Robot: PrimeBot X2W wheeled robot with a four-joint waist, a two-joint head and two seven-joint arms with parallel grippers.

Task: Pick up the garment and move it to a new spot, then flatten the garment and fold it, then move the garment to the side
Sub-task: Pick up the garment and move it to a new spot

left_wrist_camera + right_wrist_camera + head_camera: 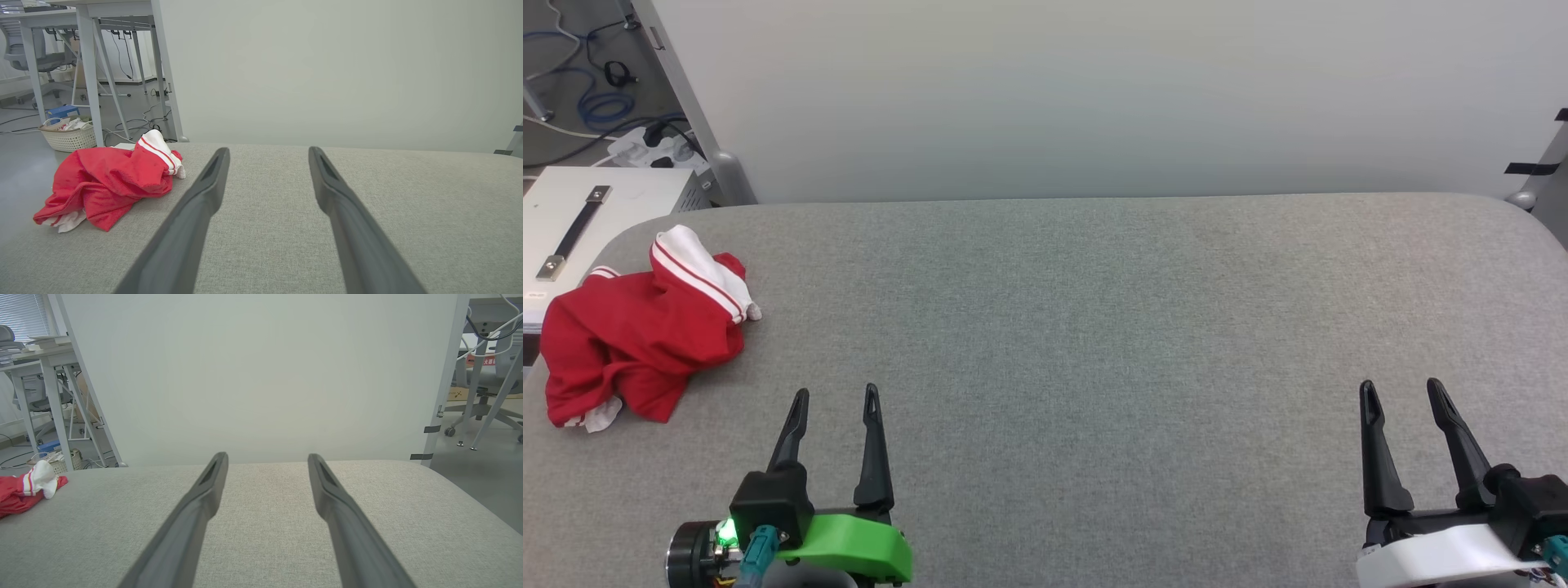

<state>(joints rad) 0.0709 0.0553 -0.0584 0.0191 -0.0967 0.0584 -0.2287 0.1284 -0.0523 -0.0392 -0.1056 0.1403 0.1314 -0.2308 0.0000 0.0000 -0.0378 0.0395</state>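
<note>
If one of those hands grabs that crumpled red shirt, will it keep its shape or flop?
Probably flop: the garment lies bunched in soft folds, so it would likely dangle from a pinch. It looks thin, probably light. Pushed, it may bunch on the cloth-covered table rather than slide.

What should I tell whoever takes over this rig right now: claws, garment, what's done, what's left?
The left claw is open and empty, above the near left of the table.
The right claw is open and empty, at the near right.
The garment lies crumpled at the table's left edge, ahead and left of the left claw, untouched.
Done: nothing, by the look of it.
Left: pick up, move, flatten, fold, set aside.
</note>
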